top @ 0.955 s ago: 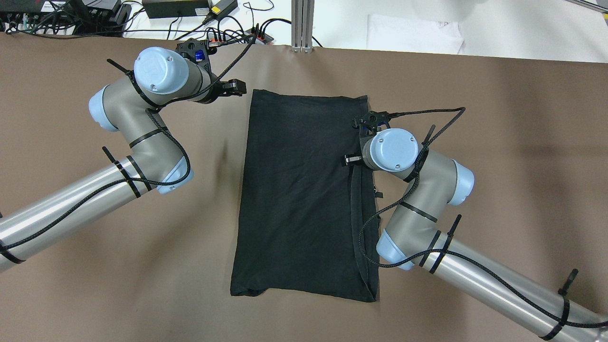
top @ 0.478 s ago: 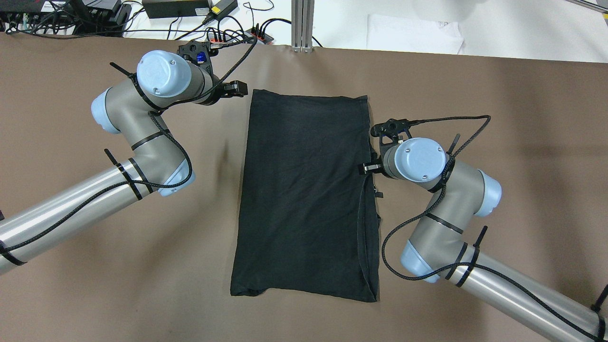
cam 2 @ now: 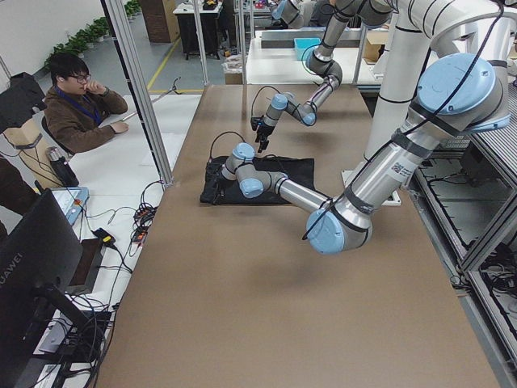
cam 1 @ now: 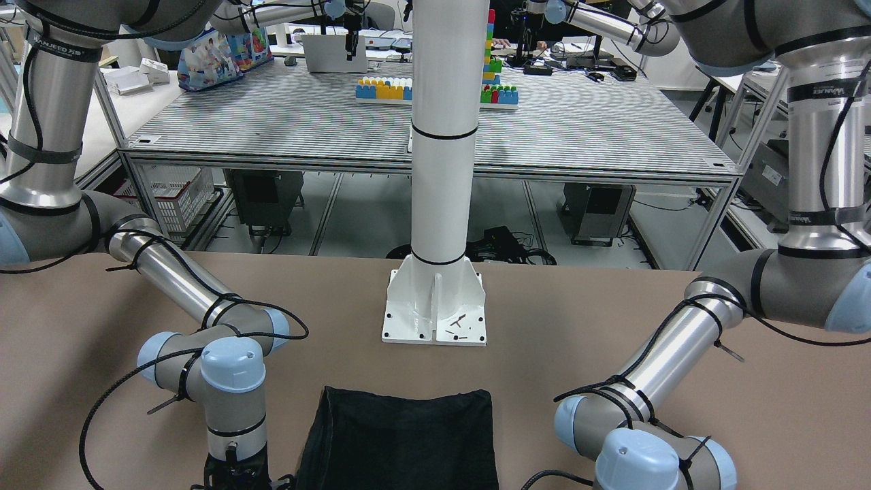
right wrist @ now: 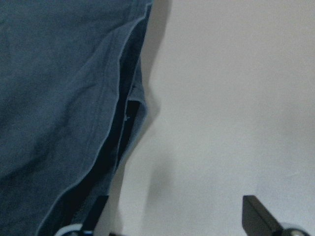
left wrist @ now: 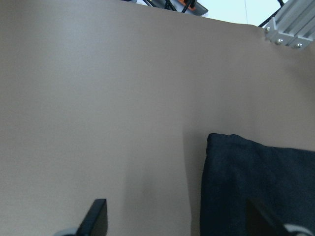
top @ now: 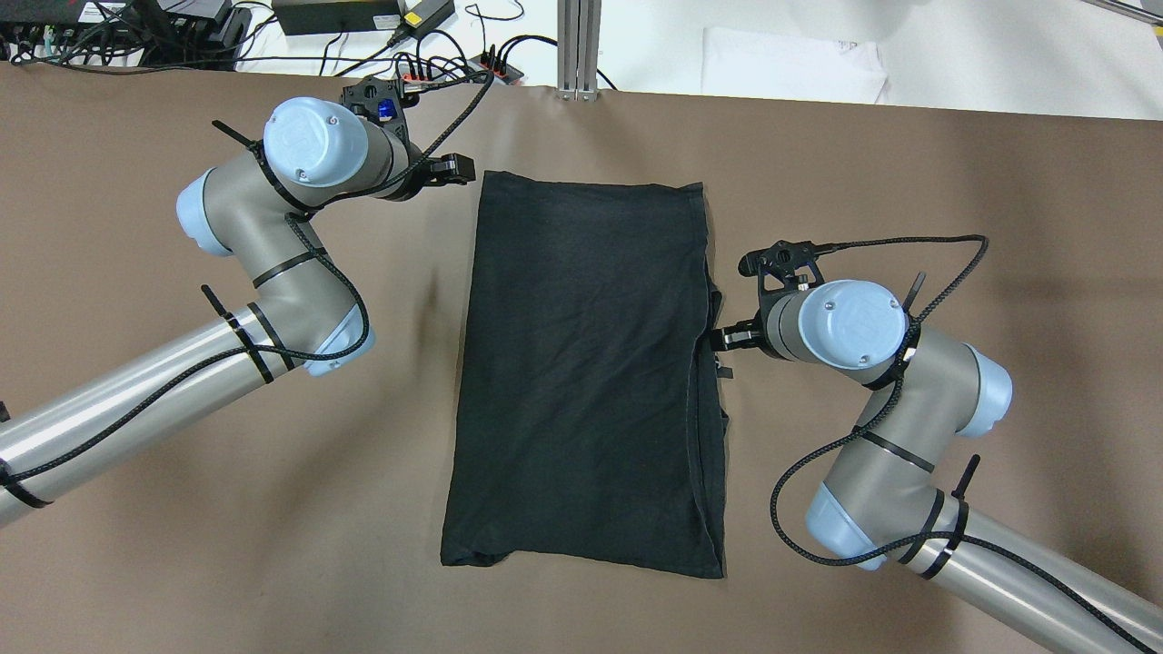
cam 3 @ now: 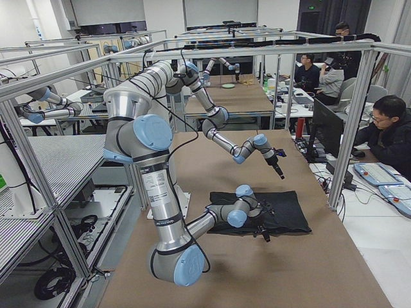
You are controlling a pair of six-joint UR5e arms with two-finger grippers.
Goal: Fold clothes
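The black garment [top: 581, 381] lies flat on the brown table as a long rectangle, with a layered fold along its right edge. It also shows in the front view [cam 1: 401, 442]. My left gripper [top: 450, 170] is open and empty just left of the garment's far left corner; in its wrist view [left wrist: 177, 221] that corner [left wrist: 261, 187] lies to the right. My right gripper [top: 727, 338] is open and empty beside the middle of the garment's right edge; in its wrist view [right wrist: 174, 216] the hemmed fold [right wrist: 59, 98] lies to the left.
The white pole's base plate [cam 1: 435, 313] stands on the table behind the garment's near edge. An aluminium post [top: 577, 45], cables and a power strip [top: 436, 68] line the table's far edge. An operator [cam 2: 81, 105] sits beyond it.
My right arm has moved right and toward the robot, off the garment to just beside its right edge. My left arm has barely moved. The garment lies as before, except that its upper layer's right edge has shifted a little to the right.
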